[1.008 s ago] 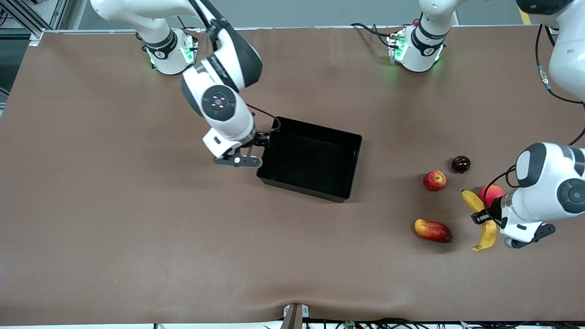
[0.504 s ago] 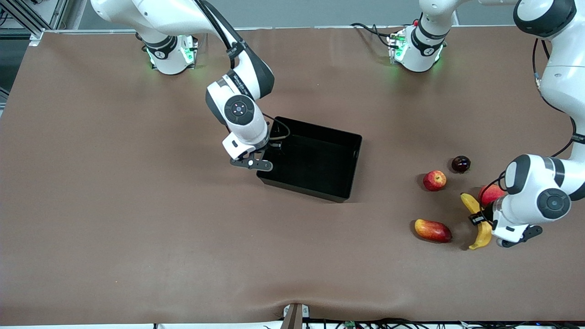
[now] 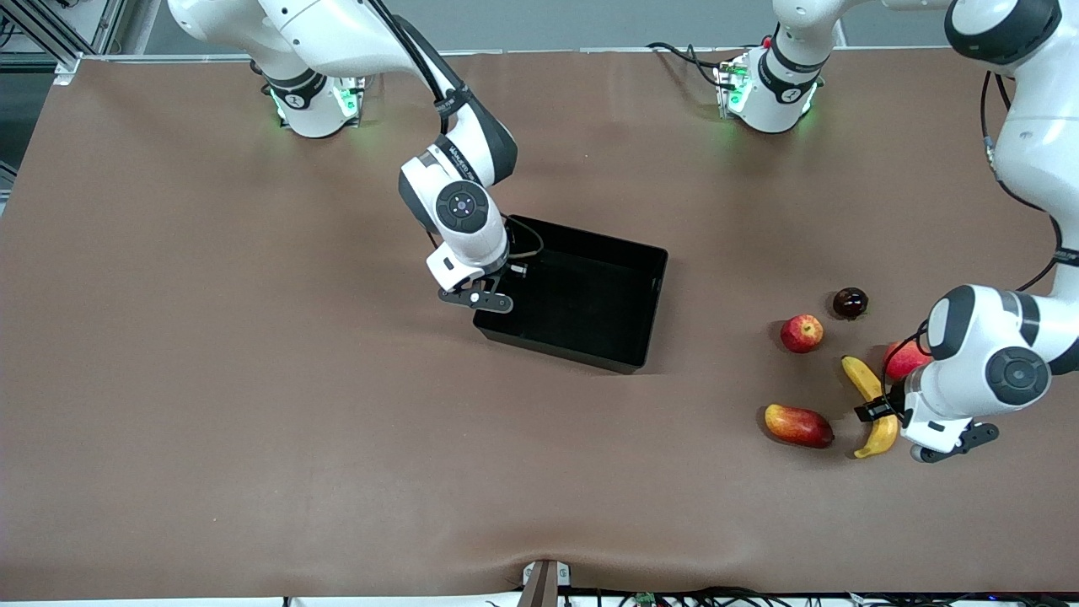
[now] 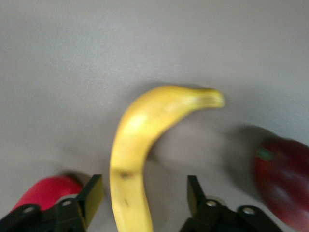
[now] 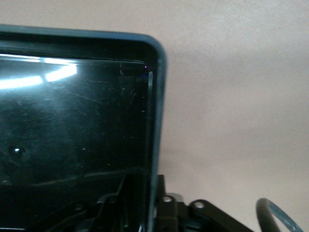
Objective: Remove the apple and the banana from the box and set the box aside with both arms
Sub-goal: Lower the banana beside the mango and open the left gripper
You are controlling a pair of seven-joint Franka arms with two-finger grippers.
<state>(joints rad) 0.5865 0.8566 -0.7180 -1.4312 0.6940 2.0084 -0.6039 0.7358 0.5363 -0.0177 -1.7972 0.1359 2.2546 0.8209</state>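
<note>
The black box (image 3: 590, 297) sits mid-table. My right gripper (image 3: 511, 276) is at the box wall toward the right arm's end, and in the right wrist view (image 5: 150, 187) its fingers pinch that wall (image 5: 157, 101) from both sides. The yellow banana (image 3: 868, 394) lies near the left arm's end. My left gripper (image 3: 882, 410) is low over its middle, open, with the banana (image 4: 137, 140) between the fingers (image 4: 92, 197), closer to one of them. The small red apple (image 3: 801, 333) lies farther from the camera, free.
A red-yellow mango (image 3: 798, 425) lies beside the banana and also shows in the left wrist view (image 4: 285, 181). A pinkish-red round fruit (image 3: 902, 357) lies close to the banana's other side. A dark plum (image 3: 850, 302) lies farther back.
My right gripper moved from beside the box onto its wall. My left gripper dropped lower around the banana, and the banana shifted slightly toward the mango.
</note>
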